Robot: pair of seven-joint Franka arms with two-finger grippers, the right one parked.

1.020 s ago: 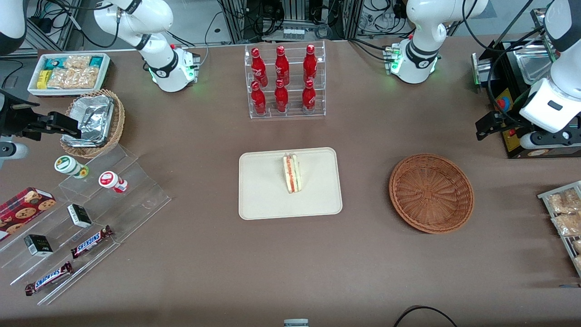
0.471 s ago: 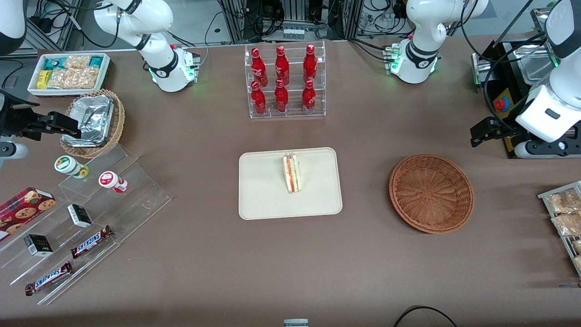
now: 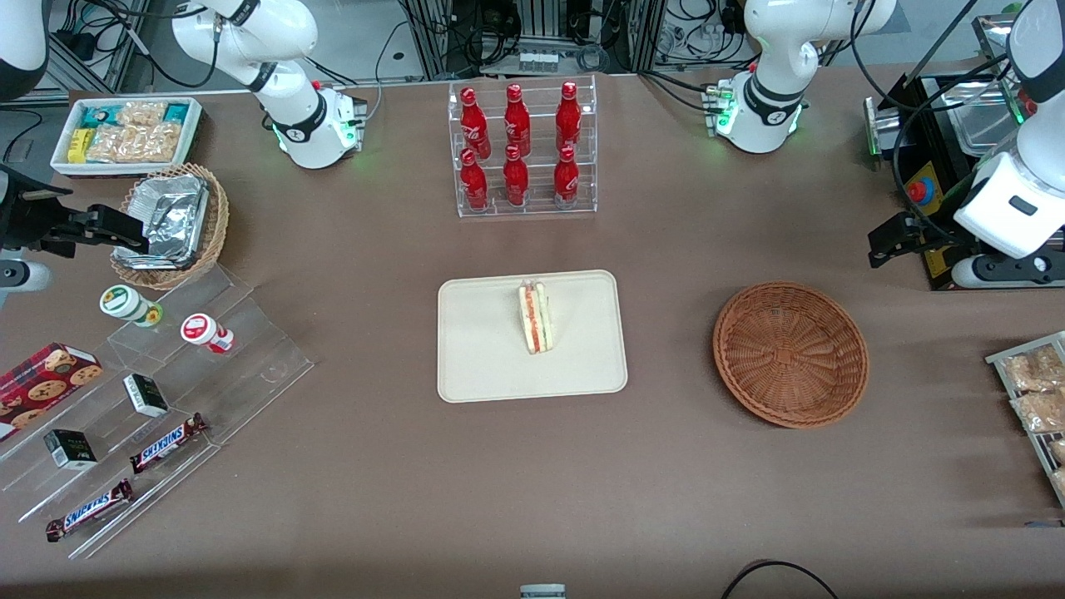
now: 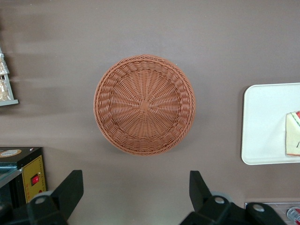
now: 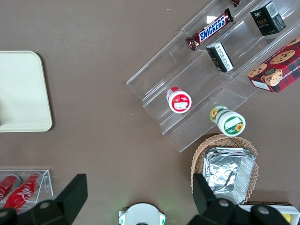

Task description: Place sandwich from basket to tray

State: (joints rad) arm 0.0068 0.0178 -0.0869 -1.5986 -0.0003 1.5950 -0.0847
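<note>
While the left gripper point(image 4: 133, 197) hangs wide open and holds nothing, above the table at the working arm's end, one sandwich point(image 3: 535, 316) lies on the one cream tray point(image 3: 482, 366). One reddish-brown basket point(image 3: 790, 353) stands between tray and gripper, nothing visible in it. Six red bottles point(image 3: 516, 141) stand in a clear rack, farther from the front camera. In the wrist view, tray and sandwich are cut off by the frame edge.

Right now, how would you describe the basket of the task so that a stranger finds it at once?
Start at the cream tray mid-table, where the sandwich lies, then look toward the working arm's end. The basket lies there, round, reddish-brown wicker, with nothing in it. The other basket is lighter tan and holds foil. The gripper, jaws open, hovers above it.
</note>
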